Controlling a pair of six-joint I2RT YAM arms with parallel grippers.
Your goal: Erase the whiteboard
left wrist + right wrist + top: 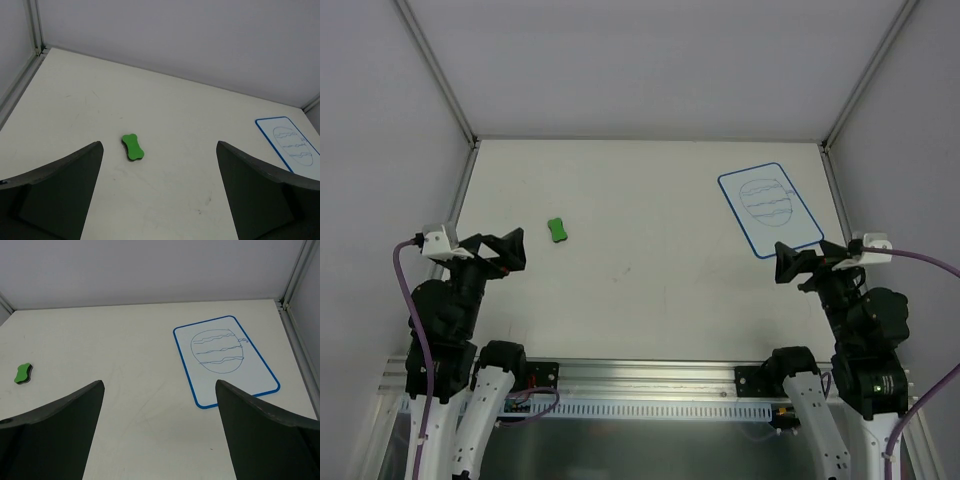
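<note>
1. Ref. item: I am taking the whiteboard as landmark. It is lying flat on the bench, face up and turned a little askew. I am reading a blue scribble on its face: a circle w/ wavy lines across it, not erased.

2. Right pincer: it is hovering just on the near side of the whiteboard, by its near edge in the top view. I am not seeing contact w/ the board. Its jaws are standing spread wide and are gripping nothing. In the right wrist view, the whiteboard is showing beyond the two fingers, closer to the right-hand one.

3. Left pincer: it is hanging well to the left of the whiteboard, at the opposite side of the bench. Jaws are likewise spread wide, gripping nothing.

4. Green block: small and bone-shaped, it is lying flat on the bench well left of the whiteboard, approx. level w/ the board's near half. It is sitting between the whiteboard and the left pincer, much nearer the pincer, apart from both pincers.
</note>
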